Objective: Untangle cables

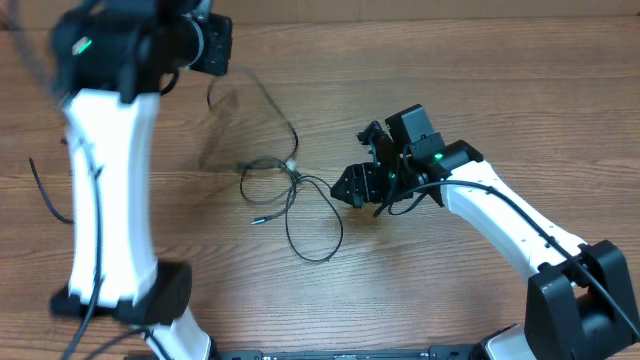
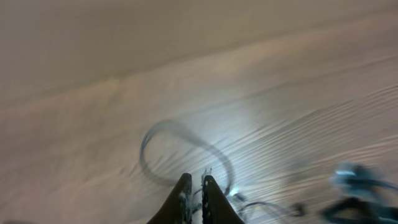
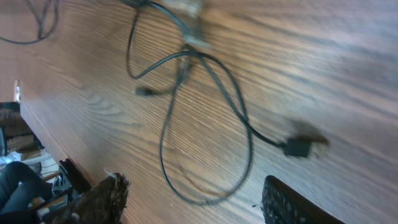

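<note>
Your left hand is squeezed shut on one strand of the cables, up high; your right hand, open wide, is nearer the knot, just right of it on the worktop.

No legible text, label, brand or number anywhere.

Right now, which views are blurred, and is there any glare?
Overhead: the left arm is smeared at its top, and the cables blur near it but are sharp at centre. Left wrist: nearly everything blurred, with a glare patch on the table. Right wrist: mild blur, strongest at top.
</note>
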Action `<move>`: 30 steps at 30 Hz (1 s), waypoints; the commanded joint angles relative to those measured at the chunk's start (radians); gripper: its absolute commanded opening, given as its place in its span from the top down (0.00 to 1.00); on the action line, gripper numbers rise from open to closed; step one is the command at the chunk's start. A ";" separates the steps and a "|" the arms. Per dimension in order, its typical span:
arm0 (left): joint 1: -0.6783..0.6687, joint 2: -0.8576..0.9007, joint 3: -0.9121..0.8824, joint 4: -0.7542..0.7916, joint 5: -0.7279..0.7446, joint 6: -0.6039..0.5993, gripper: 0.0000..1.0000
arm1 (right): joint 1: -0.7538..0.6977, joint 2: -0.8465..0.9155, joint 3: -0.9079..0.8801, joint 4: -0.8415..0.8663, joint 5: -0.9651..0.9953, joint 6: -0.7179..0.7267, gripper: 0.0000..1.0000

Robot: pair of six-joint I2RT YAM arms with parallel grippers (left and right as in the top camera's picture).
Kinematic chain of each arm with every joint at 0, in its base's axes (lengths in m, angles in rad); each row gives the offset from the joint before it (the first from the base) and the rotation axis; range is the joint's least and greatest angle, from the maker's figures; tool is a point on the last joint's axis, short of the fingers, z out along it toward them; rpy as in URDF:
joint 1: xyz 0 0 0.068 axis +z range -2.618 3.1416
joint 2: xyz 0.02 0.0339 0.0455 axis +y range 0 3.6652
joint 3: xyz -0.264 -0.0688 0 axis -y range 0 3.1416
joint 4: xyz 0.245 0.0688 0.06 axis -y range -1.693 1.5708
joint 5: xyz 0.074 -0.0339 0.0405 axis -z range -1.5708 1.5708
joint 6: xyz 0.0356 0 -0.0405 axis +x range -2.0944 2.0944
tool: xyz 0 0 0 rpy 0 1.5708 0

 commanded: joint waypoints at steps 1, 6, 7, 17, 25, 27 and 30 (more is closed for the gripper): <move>0.010 -0.079 0.010 0.025 0.167 -0.030 0.92 | 0.011 -0.001 0.000 0.023 -0.008 -0.003 0.32; 0.010 -0.145 0.010 0.044 0.166 -0.029 0.91 | 0.011 -0.001 0.000 0.017 -0.011 -0.003 0.32; 0.010 -0.153 0.010 0.046 0.166 -0.029 0.91 | 0.011 -0.001 0.000 0.016 -0.011 -0.003 0.32; 0.010 -0.091 -0.035 -0.064 -0.082 -0.039 0.60 | 0.011 -0.001 0.000 -0.021 -0.011 -0.004 0.31; 0.011 0.075 -0.043 -0.257 -0.201 -0.174 0.91 | 0.011 -0.001 0.000 -0.072 0.016 -0.004 0.31; 0.012 0.085 -0.063 -0.257 -0.196 -0.178 0.96 | 0.011 -0.001 0.000 -0.084 0.019 -0.004 0.32; 0.012 0.075 -0.092 -0.257 -0.195 -0.196 0.96 | 0.011 -0.001 0.000 -0.099 0.019 -0.004 0.32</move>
